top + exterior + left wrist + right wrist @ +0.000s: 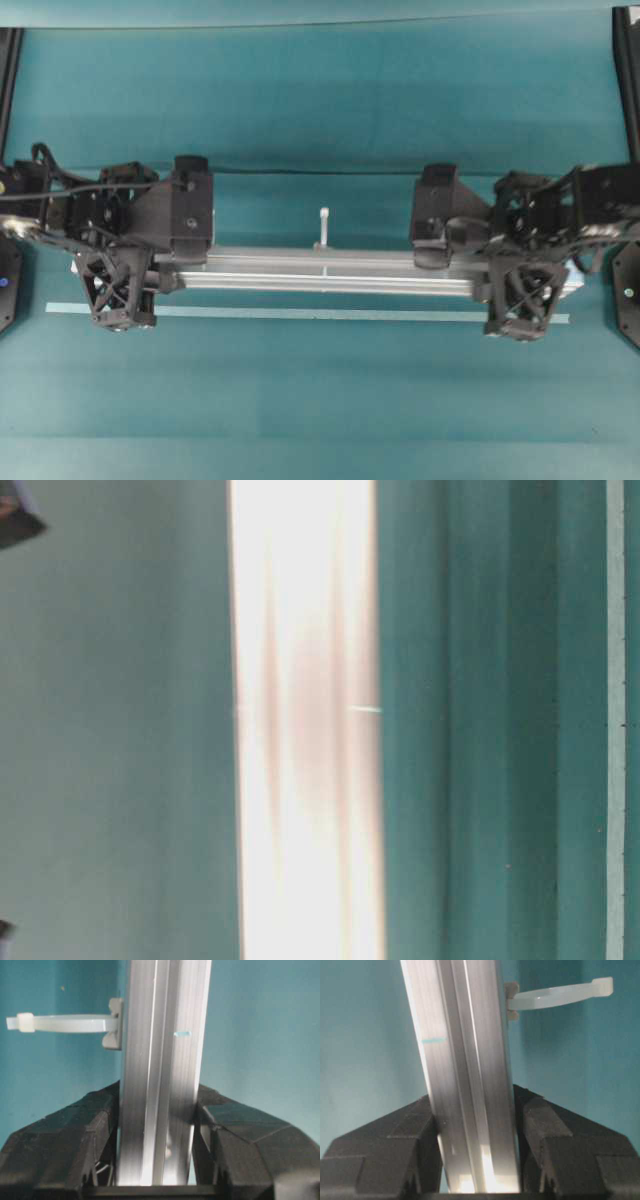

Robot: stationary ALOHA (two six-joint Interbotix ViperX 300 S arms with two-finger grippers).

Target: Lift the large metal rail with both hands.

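Note:
The large metal rail (320, 270), a long grooved silver bar, runs left to right across the teal table. My left gripper (150, 268) is shut on its left end and my right gripper (490, 272) on its right end. In the left wrist view the rail (160, 1060) is clamped between both black fingers of the left gripper (159, 1125). The right wrist view shows the rail (462, 1060) held the same way by the right gripper (475, 1125). A white peg (323, 228) juts from the rail's far edge. At table level the rail (305, 720) is a bright blurred band.
A thin pale tape strip (300, 313) lies on the teal cloth just in front of the rail and parallel to it. Black arm bases (628, 300) stand at both side edges. The white peg (65, 1023) (560, 995) sticks out sideways over the cloth.

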